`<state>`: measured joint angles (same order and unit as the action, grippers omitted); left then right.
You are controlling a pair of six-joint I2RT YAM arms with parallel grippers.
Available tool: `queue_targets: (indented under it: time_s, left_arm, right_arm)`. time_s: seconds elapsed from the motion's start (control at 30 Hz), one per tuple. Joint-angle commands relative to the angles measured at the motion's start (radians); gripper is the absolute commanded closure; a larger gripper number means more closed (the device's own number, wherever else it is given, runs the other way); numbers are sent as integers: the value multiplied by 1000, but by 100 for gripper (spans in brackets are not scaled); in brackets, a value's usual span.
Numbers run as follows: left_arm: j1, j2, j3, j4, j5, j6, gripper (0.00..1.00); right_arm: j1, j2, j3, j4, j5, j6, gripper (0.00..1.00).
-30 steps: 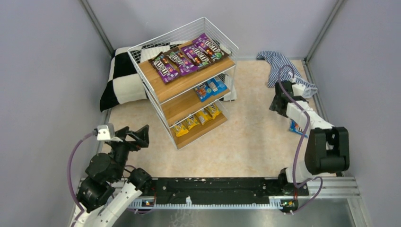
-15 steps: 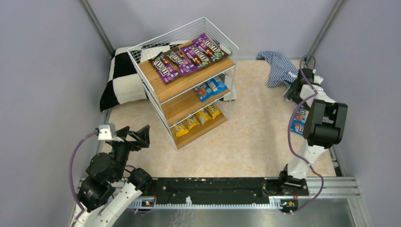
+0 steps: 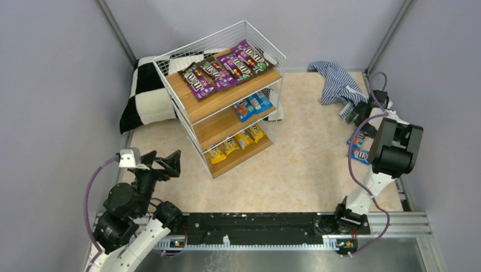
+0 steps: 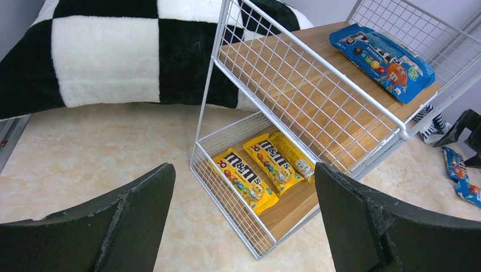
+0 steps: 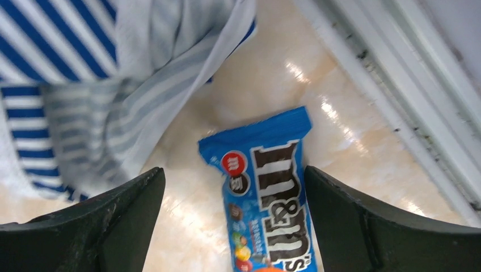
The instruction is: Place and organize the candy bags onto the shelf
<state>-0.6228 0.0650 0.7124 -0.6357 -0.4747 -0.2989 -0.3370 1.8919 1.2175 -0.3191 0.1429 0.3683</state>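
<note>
My right end effector (image 5: 233, 170) hangs over the beige marbled surface (image 5: 346, 170) with its two black fingers spread wide and nothing held between them. The blue glossy rectangular candy bag (image 5: 272, 192) lies flat on the surface directly under that gap, a little nearer my right finger than my left, and I cannot tell whether either finger touches it. Its long axis runs nearly straight away from me, in line with my fingers. The far short end tips slightly to the left, and the near end passes out of my wrist view. The blue-and-white striped cloth (image 5: 85, 85) is crumpled ahead of me and to the left, its hem just beside the bag's far left corner. A pale metal rail (image 5: 397, 85) runs off to my right. My left end effector (image 4: 244, 170) is also wide open and empty, facing the white wire shelf with wooden boards (image 4: 272, 73). Yellow candy bags (image 4: 261, 170) lie on its lowest board ahead of that end effector, and a blue one (image 4: 383, 54) sits on the board above.
</note>
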Motion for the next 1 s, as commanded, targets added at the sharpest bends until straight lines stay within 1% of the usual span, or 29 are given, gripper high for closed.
queue_targets:
  time_s: [0.0, 0.03, 0.1, 0.2, 0.27, 0.37, 0.4, 0.47, 0.53, 0.6, 0.67, 0.77, 0.83, 0.9, 0.97]
  left_arm:
    - [-4, -13, -5, 44, 10, 21, 2]
    - [-4, -14, -6, 43, 9, 21, 2]
    - [-5, -16, -6, 43, 6, 20, 1]
    - [-4, -15, -6, 42, 4, 21, 1]
    - [-3, -13, -7, 44, 4, 21, 2]
    - [-3, -4, -7, 44, 2, 21, 2]
    - [-3, -3, -7, 44, 2, 20, 1]
    - [-2, -2, -8, 42, -1, 18, 1]
    - [-2, -2, -8, 43, -4, 18, 2]
    - [-2, 2, -8, 42, -5, 17, 2]
    - [-1, 7, -7, 43, -8, 17, 2]
    - [-1, 14, -5, 39, -8, 17, 2]
    - [0, 13, -7, 41, -7, 17, 2]
    - [-1, 13, -6, 40, -7, 17, 2]
    - [-1, 11, -6, 39, -8, 16, 2]
  right_arm:
    - [81, -88, -87, -9, -86, 21, 10]
    - [109, -108, -111, -5, -79, 25, 11]
    - [157, -142, -160, 7, -96, 30, 18]
    - [237, -185, -247, 47, -160, 38, 30]
    - [318, -204, -293, 55, -152, 36, 34]
    - [462, -225, -339, 33, -147, 28, 44]
    - [504, -241, -367, 37, -147, 20, 46]
    - [594, -278, -403, 52, -147, -23, 47]
    - [671, -308, -406, 49, -151, -79, 47]
    - [727, -329, -392, 23, -148, -133, 45]
    - [751, -342, -380, 2, -147, -163, 41]
    - [753, -364, -379, -20, -108, -164, 28]
    - [753, -401, -385, -27, -133, -147, 19]
    - [753, -466, -396, -28, -166, -118, 11]
    - [749, -547, -410, -31, -167, -90, 5]
